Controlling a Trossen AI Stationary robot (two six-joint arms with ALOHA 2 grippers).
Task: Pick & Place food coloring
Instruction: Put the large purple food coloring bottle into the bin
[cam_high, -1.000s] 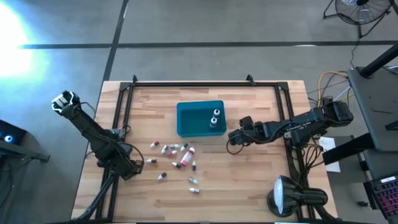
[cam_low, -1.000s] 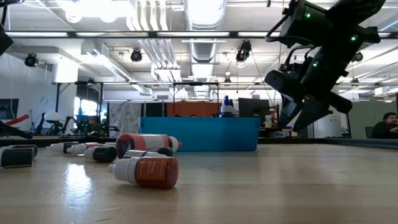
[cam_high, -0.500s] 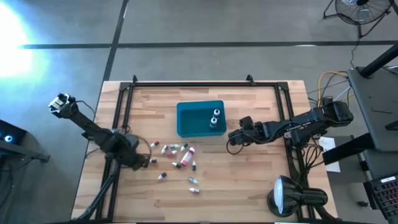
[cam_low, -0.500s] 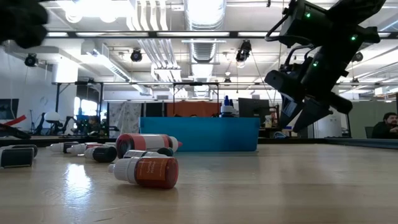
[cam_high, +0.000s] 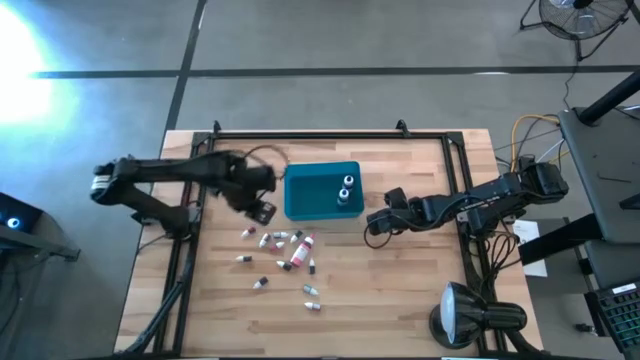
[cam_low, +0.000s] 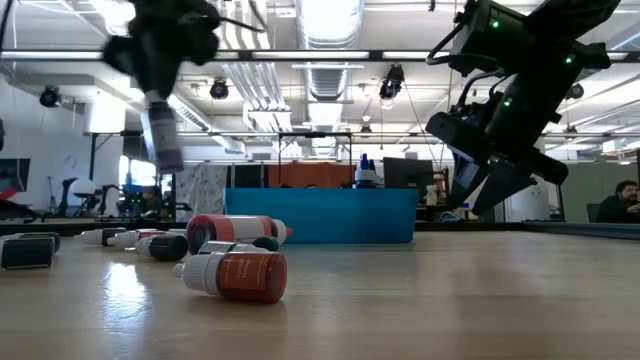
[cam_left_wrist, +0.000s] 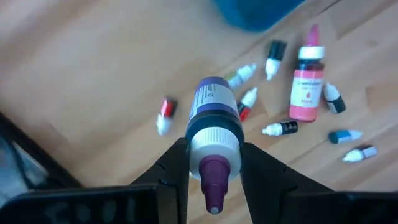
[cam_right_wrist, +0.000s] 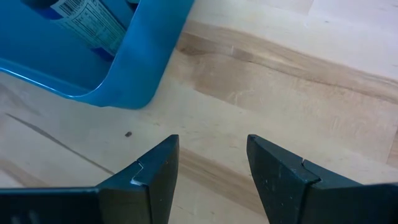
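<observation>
A dark-bodied dropper bottle (cam_left_wrist: 214, 115) of food coloring is clamped in the left gripper (cam_high: 262, 210), held clear of the bench (cam_high: 400, 290) just beside the teal bin (cam_high: 300, 195), presumably so it can be carried over the rim and dropped beside the two bottles (cam_high: 346, 187) standing inside. The left arm is stretched across from the bench's left edge, above the loose bottles (cam_high: 285, 250) lying on the wood. The right gripper (cam_high: 372, 226) is parked near the bin's right corner, its fingers parted and holding nothing.

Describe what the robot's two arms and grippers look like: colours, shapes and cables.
Both arms are dark, slim and jointed. The left gripper and right gripper each have two flat black fingers. Thin black cables loop beside each wrist, and small green lights glow on the right arm.
</observation>
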